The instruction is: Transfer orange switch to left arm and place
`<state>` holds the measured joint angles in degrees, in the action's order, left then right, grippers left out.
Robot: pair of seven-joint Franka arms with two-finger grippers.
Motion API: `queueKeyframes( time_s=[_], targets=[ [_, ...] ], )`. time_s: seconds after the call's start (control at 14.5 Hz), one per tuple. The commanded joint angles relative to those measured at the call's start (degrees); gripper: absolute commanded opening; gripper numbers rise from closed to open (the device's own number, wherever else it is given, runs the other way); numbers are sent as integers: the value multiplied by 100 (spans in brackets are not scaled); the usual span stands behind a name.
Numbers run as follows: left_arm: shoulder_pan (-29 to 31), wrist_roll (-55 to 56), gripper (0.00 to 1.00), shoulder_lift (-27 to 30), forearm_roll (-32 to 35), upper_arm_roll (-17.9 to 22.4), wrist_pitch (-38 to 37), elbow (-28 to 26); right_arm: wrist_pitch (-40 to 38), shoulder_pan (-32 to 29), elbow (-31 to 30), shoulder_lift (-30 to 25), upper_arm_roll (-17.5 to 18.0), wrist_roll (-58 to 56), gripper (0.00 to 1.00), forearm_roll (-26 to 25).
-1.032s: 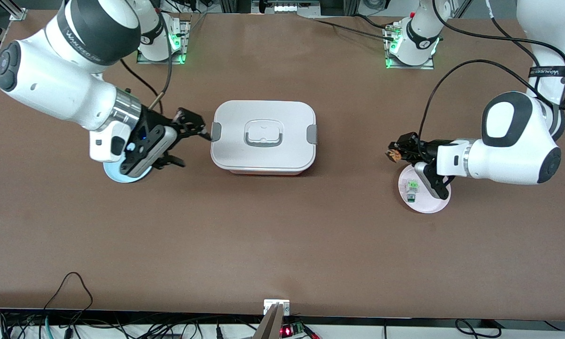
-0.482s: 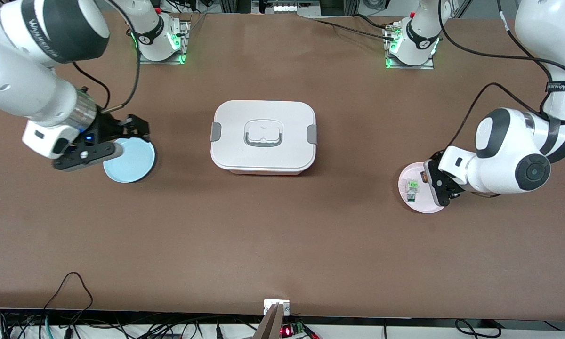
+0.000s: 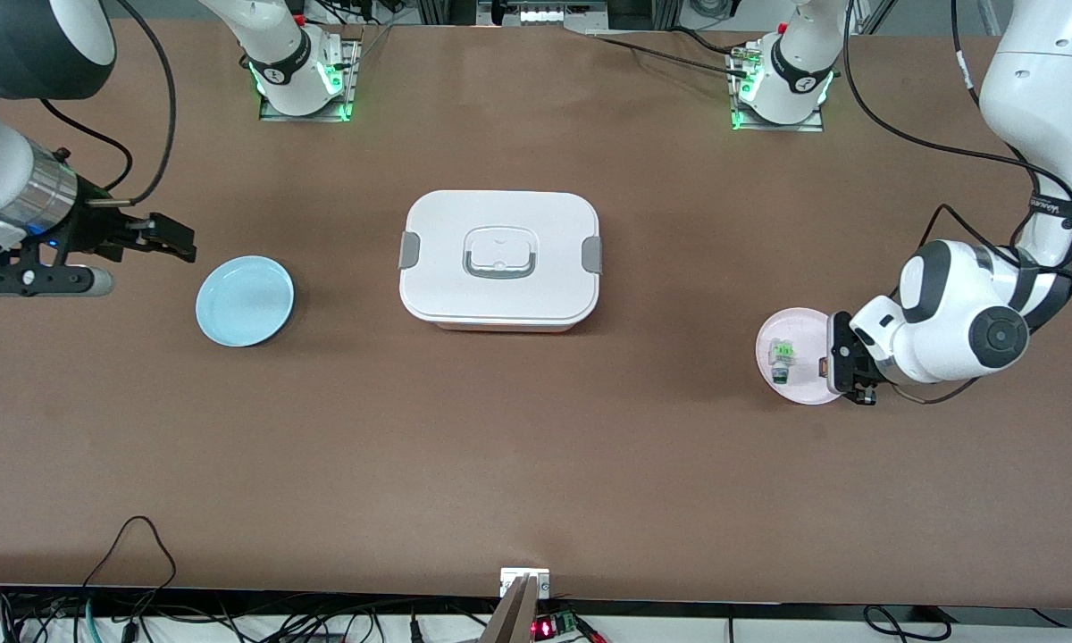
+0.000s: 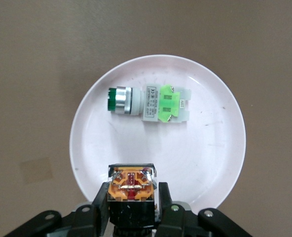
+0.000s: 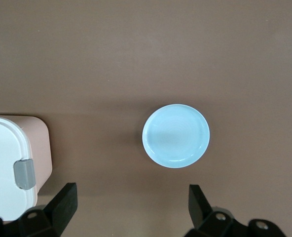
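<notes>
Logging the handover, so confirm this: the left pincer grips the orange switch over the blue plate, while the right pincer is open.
Wrong on the plate. The left pincer grips the orange switch over the pink plate, beside the green switch, as the left wrist view shows. The blue plate lies bare toward the right arm's end. The right pincer is indeed open.

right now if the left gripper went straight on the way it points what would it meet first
Probably the pink plate: the left gripper, jaws shut on the orange switch, points down over the plate's edge, so the switch would likely touch it first. The green-and-white switch lies clear of that line.
</notes>
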<state>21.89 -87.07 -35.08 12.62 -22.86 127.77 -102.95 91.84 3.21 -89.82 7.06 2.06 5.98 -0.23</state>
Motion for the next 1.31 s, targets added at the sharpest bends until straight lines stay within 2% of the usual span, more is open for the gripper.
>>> queueKeyframes(
  time_s=[0.0,0.14,0.21,0.28,0.34,0.55,0.69,0.83,1.03,1.24],
  targets=[
    [218,-48,18,186,145,-105,730,-707,-35,48,-256,-363,-144,105,100,-73],
    [236,-39,18,186,136,-114,1013,-928,-70,48,-221,-407,-145,140,100,-64],
    [280,-39,22,186,136,-114,1022,-938,-70,48,-194,-407,-145,192,100,-47],
    [324,-39,48,186,136,-123,1022,-955,-70,39,-116,-390,-136,210,100,-64],
    [333,-39,99,186,84,-140,1014,-964,-61,39,-63,-364,-127,193,100,-64],
    [324,110,100,238,57,-245,917,-894,-26,57,25,-354,-127,184,100,-73],
    [298,268,100,527,57,-272,594,-789,0,74,34,-346,-119,193,100,-73],
    [280,549,100,686,57,-307,-352,-352,0,65,43,-346,-110,158,100,-64],
    [280,1276,100,705,57,-412,-2057,676,35,57,43,-354,-110,105,100,-108],
    [280,2444,100,731,57,-588,-3114,1389,35,57,113,-354,-110,122,100,-144]
  ],
)
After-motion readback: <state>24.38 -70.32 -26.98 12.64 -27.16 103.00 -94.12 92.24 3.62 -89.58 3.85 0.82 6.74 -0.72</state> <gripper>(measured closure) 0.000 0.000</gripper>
